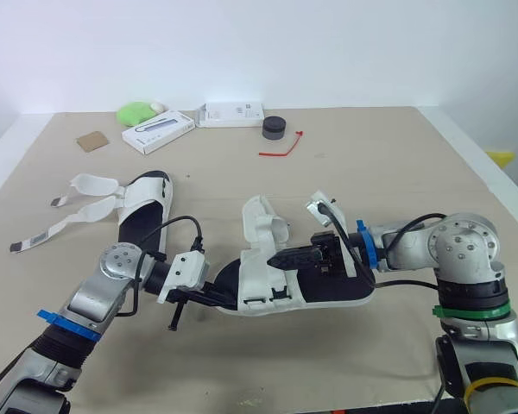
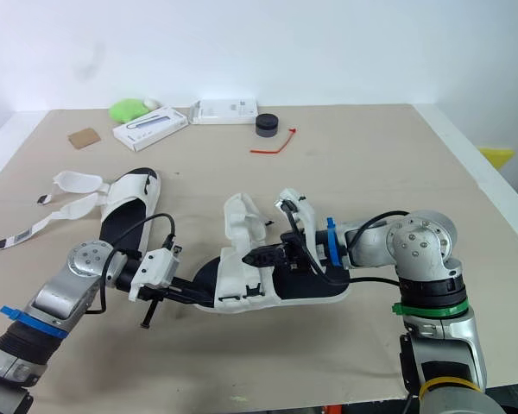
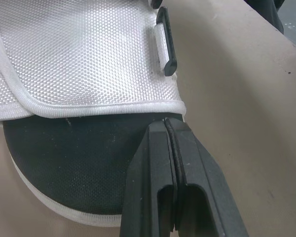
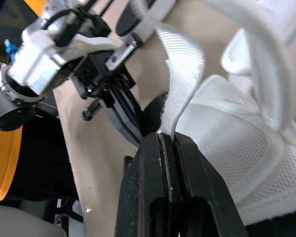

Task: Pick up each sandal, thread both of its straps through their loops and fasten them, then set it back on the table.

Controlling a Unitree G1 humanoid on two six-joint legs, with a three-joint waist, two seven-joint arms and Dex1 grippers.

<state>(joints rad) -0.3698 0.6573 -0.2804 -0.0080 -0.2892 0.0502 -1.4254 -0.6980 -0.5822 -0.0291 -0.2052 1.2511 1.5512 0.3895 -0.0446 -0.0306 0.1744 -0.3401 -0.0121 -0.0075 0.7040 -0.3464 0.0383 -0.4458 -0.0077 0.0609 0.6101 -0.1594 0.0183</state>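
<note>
While the near sandal lies on the table between the two arms, the right gripper is clamped tight on the tip of one white strap, lifting it off the upper. Over on the other side, the left gripper has its fingers pressed together at the sole's end, tips by the edge of the mesh flap over the black footbed (whether they actually pinch anything, I can't tell). Now, this looks a light thing: a foam-like sole with some flex, and soft woven straps that fold and flop wherever they please. So the strap wants holding right at its free end, as it is, to stay pointed at the black loop, and the sole wants steadying at its firmer rim. The second sandal waits further up on the robot's left, both straps splayed loose.
</note>
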